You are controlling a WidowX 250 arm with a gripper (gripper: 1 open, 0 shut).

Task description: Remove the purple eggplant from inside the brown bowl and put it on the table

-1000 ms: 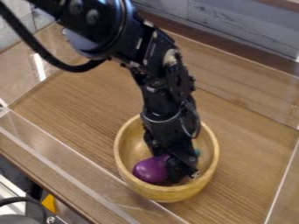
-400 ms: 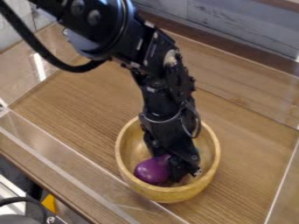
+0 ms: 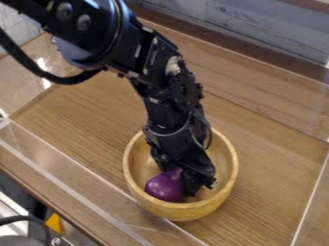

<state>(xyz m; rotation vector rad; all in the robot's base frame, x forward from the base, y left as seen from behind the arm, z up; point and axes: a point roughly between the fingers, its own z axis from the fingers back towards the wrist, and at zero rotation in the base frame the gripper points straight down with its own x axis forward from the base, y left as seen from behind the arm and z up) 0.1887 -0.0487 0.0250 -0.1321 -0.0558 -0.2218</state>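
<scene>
While the black arm [image 3: 129,58] reaches down from the upper left, its gripper [image 3: 190,179] is sunk inside the brown bowl [image 3: 218,197], pointing straight down at the bowl's floor. The purple eggplant [image 3: 164,186] lies in the bowl's left half, its rounded glossy end toward the near-left rim, and the gripper sits just beside it on the right, touching or overlapping its edge as seen from this camera. The jaws are drawn together as tight as they go (the fingertips themselves are dark against the light tan inside of the bowl), and whether they pinch any part of the eggplant cannot be told from this view. The eggplant rests low in the bowl, not lifted above the rim. The bowl stands on the table [image 3: 90,125] toward the near right part of the wood-grain surface, close to the clear acrylic wall [image 3: 77,207] that runs along the near edge. Another clear wall lines the right side, and pale planks [image 3: 257,24] show beyond the far edge of the table.
</scene>
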